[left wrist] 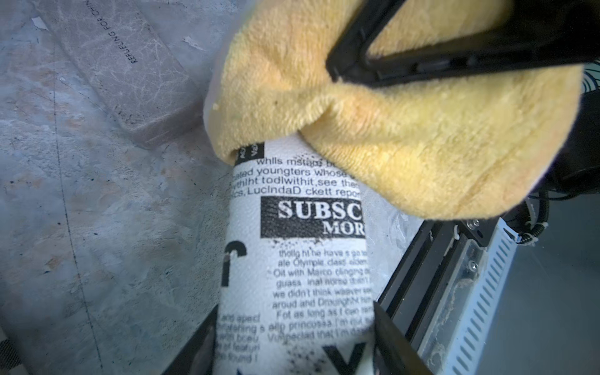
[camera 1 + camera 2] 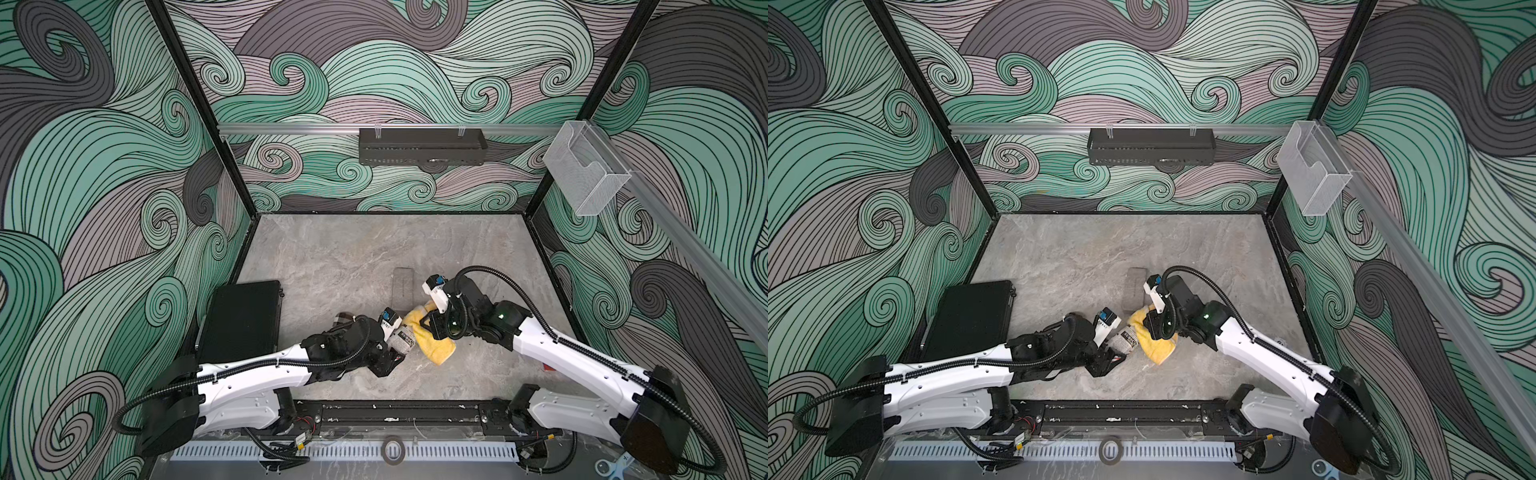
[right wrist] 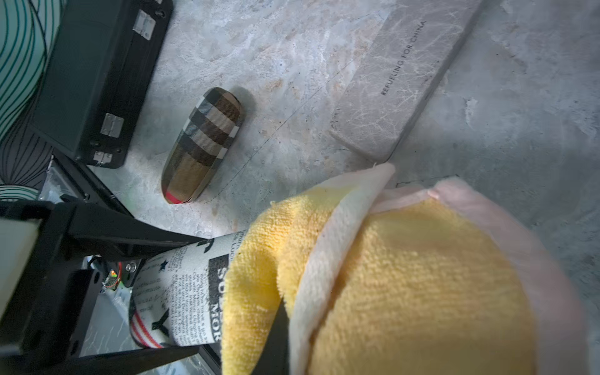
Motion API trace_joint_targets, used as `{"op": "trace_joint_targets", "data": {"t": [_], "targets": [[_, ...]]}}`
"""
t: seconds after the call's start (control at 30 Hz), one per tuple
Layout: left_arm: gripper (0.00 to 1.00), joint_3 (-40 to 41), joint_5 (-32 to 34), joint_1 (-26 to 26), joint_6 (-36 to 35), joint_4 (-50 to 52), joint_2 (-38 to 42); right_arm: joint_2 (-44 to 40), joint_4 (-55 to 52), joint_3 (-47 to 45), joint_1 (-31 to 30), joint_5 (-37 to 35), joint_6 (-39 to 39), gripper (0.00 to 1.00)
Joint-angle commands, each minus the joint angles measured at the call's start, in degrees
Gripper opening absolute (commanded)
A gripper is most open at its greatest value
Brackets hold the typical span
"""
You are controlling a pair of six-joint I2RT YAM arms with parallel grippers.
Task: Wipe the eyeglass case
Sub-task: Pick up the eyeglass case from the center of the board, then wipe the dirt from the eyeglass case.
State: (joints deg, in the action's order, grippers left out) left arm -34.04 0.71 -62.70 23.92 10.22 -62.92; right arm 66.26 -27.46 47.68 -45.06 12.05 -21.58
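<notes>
Left claw (image 1: 295,305) clamps one end of the eyeglass case (image 1: 302,259).

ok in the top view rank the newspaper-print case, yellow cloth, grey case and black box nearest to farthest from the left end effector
1. newspaper-print case, held by the left end effector
2. yellow cloth, over that case's tip
3. grey case, farther back
4. black box, far left

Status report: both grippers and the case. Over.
Left gripper shut on newsprint eyeglass case. Right gripper shut on yellow cloth, draped over case's end. Grey case, plaid case lie nearby.
</notes>
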Motion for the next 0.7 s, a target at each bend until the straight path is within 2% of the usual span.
{"op": "trace_joint_targets", "data": {"t": [0.0, 0.13, 0.23, 0.43, 0.5, 0.57, 0.67], "targets": [[0.5, -1.41, 1.17, -0.3, 0.51, -3.97, -0.31, 1.15, 3.69, 1.02, -1.55, 7.6, -0.83, 0.0], [0.5, -2.25, 1.69, -0.35, 0.11, -4.07, -1.42, 5.88, 6.54, 3.6, -5.73, 11.9, -1.24, 0.0], [0.5, -2.61, 2.04, -0.43, -0.1, -3.57, -1.74, 8.04, 8.18, 3.85, -6.56, 13.71, -1.69, 0.0], [0.5, -1.52, 2.76, -0.55, 0.42, -3.58, -0.77, 4.52, -0.49, 2.45, -3.82, 1.88, -1.18, 0.0], [0.5, -1.13, 3.0, -0.46, 0.56, -3.8, -0.48, 2.81, -3.95, 1.98, -2.14, -4.49, -1.36, 0.0], [0.5, -1.11, 3.07, -0.47, 0.52, -3.89, -0.5, 1.81, -6.19, 1.8, -0.64, -6.03, -0.78, 0.0], [0.5, -1.2, 3.07, -0.5, 0.59, -3.99, -1.06, -0.04, -2.74, 0.21, -0.31, -3.51, -1.07, 0.0]]}}
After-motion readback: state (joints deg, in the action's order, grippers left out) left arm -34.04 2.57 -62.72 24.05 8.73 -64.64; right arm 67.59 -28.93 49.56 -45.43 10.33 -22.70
